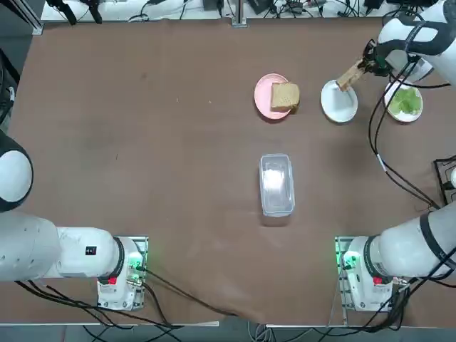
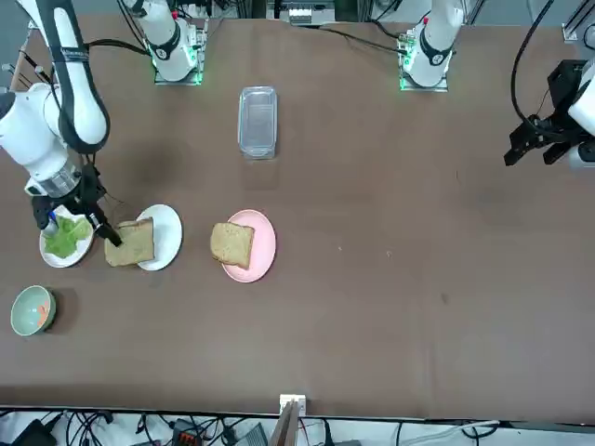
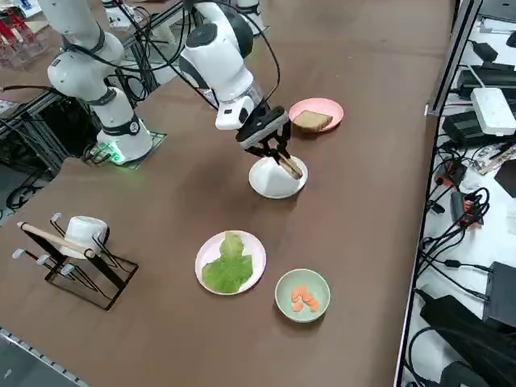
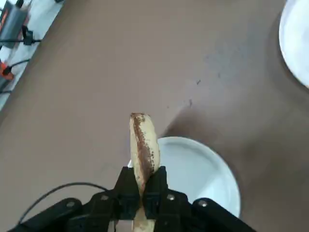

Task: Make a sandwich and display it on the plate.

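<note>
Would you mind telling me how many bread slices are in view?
2: one slice lies on the pink plate; the other slice is held in the right hand above the white plate.

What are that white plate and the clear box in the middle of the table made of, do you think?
The white plate, under the bread slice pinched in the right gripper, looks like glazed ceramic or hard plastic: smooth, evenly white, slightly shiny. I can't tell which. The clear box is probably plastic: see-through walls, rounded corners, and a whitish glare on top.
</note>
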